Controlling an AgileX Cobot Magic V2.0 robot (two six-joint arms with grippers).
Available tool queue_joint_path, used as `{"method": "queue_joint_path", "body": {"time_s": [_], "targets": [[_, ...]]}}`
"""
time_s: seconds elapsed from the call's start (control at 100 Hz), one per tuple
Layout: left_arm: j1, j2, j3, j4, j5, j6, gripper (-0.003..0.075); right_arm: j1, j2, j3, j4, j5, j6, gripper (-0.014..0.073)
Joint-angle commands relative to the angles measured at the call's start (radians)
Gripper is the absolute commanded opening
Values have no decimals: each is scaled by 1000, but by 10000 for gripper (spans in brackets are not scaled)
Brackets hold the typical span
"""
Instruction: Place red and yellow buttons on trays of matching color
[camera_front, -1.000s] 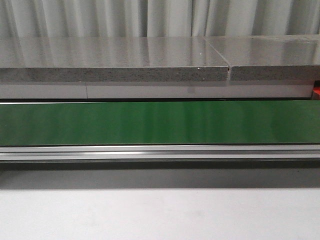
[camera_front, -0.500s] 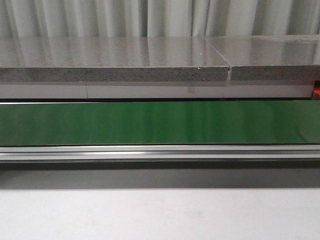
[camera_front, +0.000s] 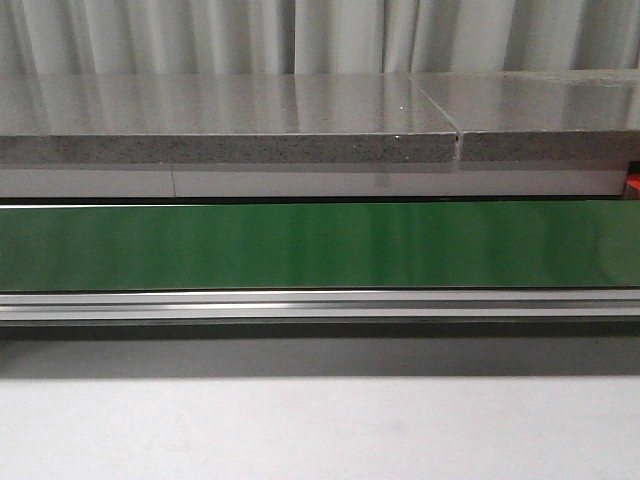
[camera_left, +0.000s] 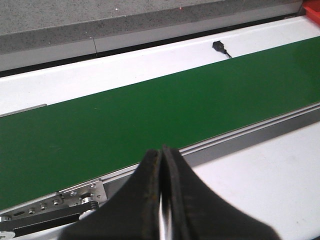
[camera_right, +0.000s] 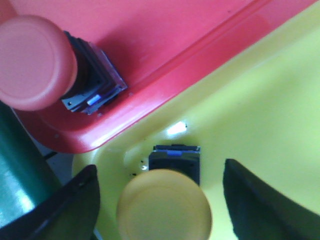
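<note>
In the right wrist view a yellow button (camera_right: 164, 206) on a dark base sits in the yellow tray (camera_right: 260, 110), between the spread fingers of my right gripper (camera_right: 159, 207), which is open and clear of the cap on both sides. A red button (camera_right: 35, 62) with a dark base rests in the red tray (camera_right: 165, 45) beside it. My left gripper (camera_left: 161, 156) is shut with nothing in it, hovering over the white table near the green conveyor belt (camera_left: 125, 125). No gripper, button or tray shows in the front view.
The green belt (camera_front: 320, 245) runs across the front view with an aluminium rail (camera_front: 320, 303) along its near side and a grey stone slab (camera_front: 230, 120) behind. White table surface (camera_front: 320, 430) lies in front. A small black connector (camera_left: 220, 47) lies beyond the belt.
</note>
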Motion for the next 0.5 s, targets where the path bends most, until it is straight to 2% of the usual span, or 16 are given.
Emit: {"method": "queue_joint_path", "body": {"time_s": [0.0, 0.32, 0.41, 0.49], "targets": [[-8, 6, -27, -29, -62, -8, -21, -5, -59, -22, 5, -41, 1, 554], [-8, 6, -27, -29, -62, -8, -21, 2, -212, -22, 1, -27, -28, 550], [-8, 6, -27, -29, -62, -8, -21, 28, -276, -22, 1, -5, -73, 519], [-8, 6, -27, -29, -62, -8, -21, 71, -335, -22, 1, 4, -108, 447]]}}
